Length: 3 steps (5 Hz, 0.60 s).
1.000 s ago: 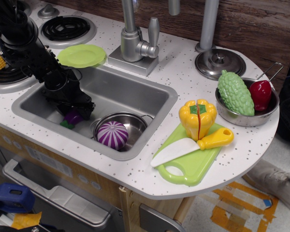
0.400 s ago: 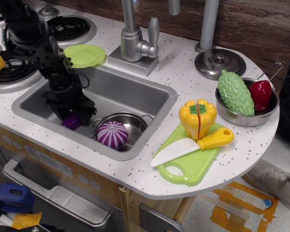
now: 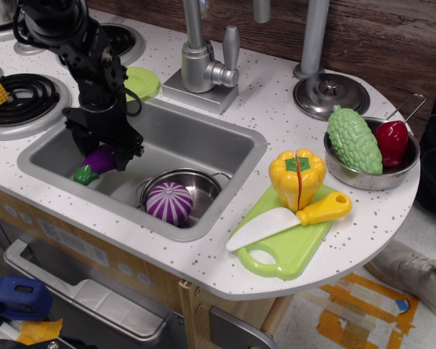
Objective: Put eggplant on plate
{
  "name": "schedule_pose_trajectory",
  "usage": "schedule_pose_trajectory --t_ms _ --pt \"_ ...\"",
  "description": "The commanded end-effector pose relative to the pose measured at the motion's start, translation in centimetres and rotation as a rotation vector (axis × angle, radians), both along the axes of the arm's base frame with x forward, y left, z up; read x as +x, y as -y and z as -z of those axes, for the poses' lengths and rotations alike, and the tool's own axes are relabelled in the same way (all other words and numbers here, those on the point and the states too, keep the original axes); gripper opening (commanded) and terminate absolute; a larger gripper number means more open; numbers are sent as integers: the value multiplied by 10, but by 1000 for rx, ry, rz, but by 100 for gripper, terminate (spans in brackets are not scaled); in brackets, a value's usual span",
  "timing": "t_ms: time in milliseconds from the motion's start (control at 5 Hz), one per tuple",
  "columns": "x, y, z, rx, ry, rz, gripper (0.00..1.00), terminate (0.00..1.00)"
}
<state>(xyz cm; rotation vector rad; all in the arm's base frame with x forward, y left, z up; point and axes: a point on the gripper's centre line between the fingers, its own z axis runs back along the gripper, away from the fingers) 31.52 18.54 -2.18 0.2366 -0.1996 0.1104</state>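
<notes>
We hold the eggplant (image 3: 96, 161) clamped in our gripper (image 3: 105, 151), lifted clear of the sink (image 3: 203, 149) floor near its left wall, the green stem cap pointing toward seven o'clock. The light-green plate (image 3: 142, 81) lies on the counter at about one o'clock from the load, partly hidden behind our arm. The grip looks to sit near the fat end, so the glossy toy could slip or swing loose on the way up. The sink rim stands between load and plate, and the faucet (image 3: 202, 54) rises just to the plate's right; a low path could clip either. Open room lies straight up, then back. The striped ball in its steel bowl (image 3: 180, 195) sits well apart.
</notes>
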Motion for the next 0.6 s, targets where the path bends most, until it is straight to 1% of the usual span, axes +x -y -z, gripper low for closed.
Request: schedule_pose_trajectory --t_ms 0,200,400 --pt "17 -28 -64 141 141 31 0 0" --pt "33 -41 -87 146 151 61 0 0" --pt "58 -50 -105 152 190 132 0 100"
